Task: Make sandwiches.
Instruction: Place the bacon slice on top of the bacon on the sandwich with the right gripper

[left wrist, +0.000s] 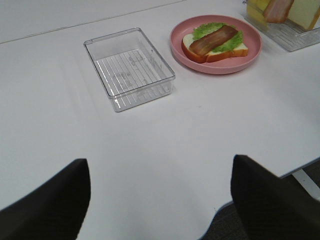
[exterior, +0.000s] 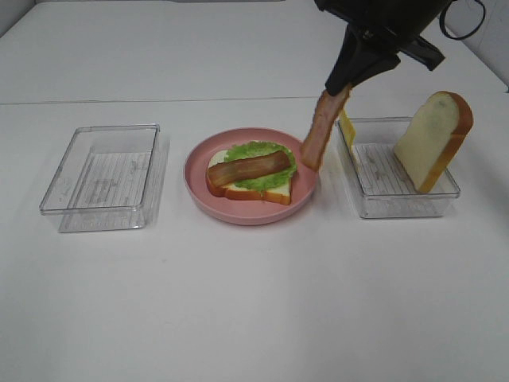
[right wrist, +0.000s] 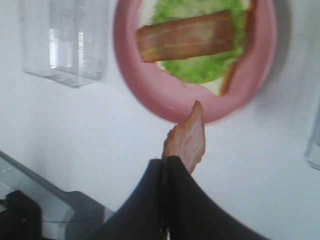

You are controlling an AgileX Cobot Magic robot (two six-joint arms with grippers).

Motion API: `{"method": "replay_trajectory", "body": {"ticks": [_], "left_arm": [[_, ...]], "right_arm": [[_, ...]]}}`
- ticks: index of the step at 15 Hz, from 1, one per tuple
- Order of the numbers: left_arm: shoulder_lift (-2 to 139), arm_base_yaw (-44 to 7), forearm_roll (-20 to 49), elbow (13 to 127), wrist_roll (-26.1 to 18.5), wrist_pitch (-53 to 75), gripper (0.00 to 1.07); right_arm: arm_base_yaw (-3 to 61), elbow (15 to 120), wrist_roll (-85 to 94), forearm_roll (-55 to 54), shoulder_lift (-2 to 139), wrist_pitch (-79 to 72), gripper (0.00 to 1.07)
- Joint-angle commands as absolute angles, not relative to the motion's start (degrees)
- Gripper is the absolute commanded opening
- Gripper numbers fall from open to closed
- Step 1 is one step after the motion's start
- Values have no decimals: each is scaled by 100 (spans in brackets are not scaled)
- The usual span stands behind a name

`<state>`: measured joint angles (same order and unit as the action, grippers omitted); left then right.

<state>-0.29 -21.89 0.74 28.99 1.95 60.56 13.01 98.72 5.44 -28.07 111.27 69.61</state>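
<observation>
ham in transit: thin pink toy ham slice (exterior: 316,135) hangs clamped in right fingers (right wrist: 147,200), at round pink plate (exterior: 238,216) rim.
looks light, limp, swingy; pinching one end suits it. left fingers (left wrist: 50,205) spread, empty. half-built sandwich (exterior: 250,171) on plate.

Right gripper (exterior: 338,87), angled down from the upper right of the exterior high view, its black fingers (right wrist: 150,200) pressed together on the upper end of a pink ham slice (exterior: 315,135) that hangs below them. Left gripper (left wrist: 159,161), visible only in its own wrist view, its two dark fingers (left wrist: 55,200) spread wide apart.
</observation>
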Motion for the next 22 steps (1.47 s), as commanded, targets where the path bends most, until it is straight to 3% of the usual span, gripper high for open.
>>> {"method": "replay_trajectory", "body": {"ticks": [1, 5, 12, 15, 22], "left_arm": [[-74, -2172, 92, 2871, 189, 5993, 75], [-74, -2172, 92, 2871, 183, 5993, 75], [-74, -2172, 92, 2871, 183, 5993, 75], [-74, -2172, 92, 2871, 183, 5993, 75], [-74, -2172, 92, 2871, 183, 5993, 75]], "right_arm": [[1306, 9866, 1014, -3896, 11104, 6864, 0], [1421, 9866, 1484, -5191, 11247, 5999, 0], [2183, 9884, 2372, -7030, 12485, 3965, 0], [2149, 9878, 2309, -6835, 12892, 3902, 0], [1948, 9878, 269, -4343, 12880, 4389, 0]]}}
